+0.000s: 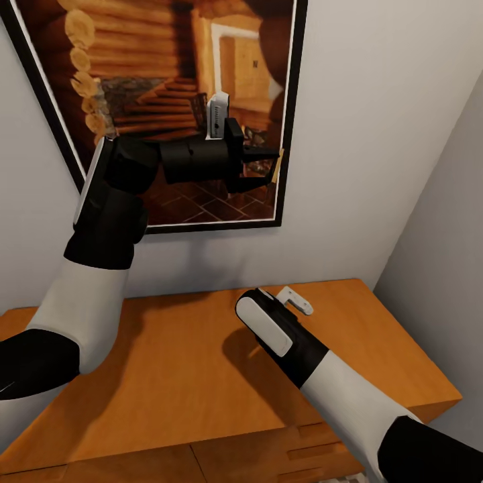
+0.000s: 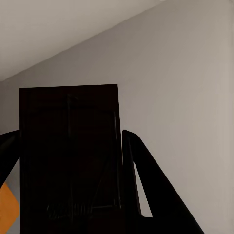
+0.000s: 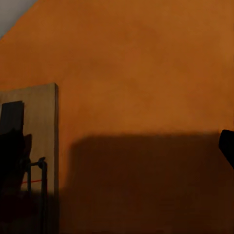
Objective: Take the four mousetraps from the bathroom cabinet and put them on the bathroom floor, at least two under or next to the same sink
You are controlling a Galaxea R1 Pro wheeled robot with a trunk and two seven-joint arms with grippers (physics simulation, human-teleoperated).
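Observation:
My left gripper (image 1: 265,169) is raised in front of the wall, well above the orange wooden cabinet (image 1: 168,362). In the left wrist view it (image 2: 70,132) is shut on a flat dark rectangle with faint wire parts, a mousetrap (image 2: 68,161). My right wrist (image 1: 275,325) points down at the cabinet top and hides its own fingers. In the right wrist view the right gripper (image 3: 119,146) is wide open just above the orange top. One finger (image 3: 12,156) overlaps a pale wooden mousetrap (image 3: 41,126) lying flat there. The sink and bathroom floor are out of view.
A large black-framed picture of a log cabin (image 1: 168,80) hangs on the white wall behind the left arm. A side wall (image 1: 443,255) closes in at the right, just past the cabinet's right edge. Drawer fronts (image 1: 268,463) run along the cabinet's near side.

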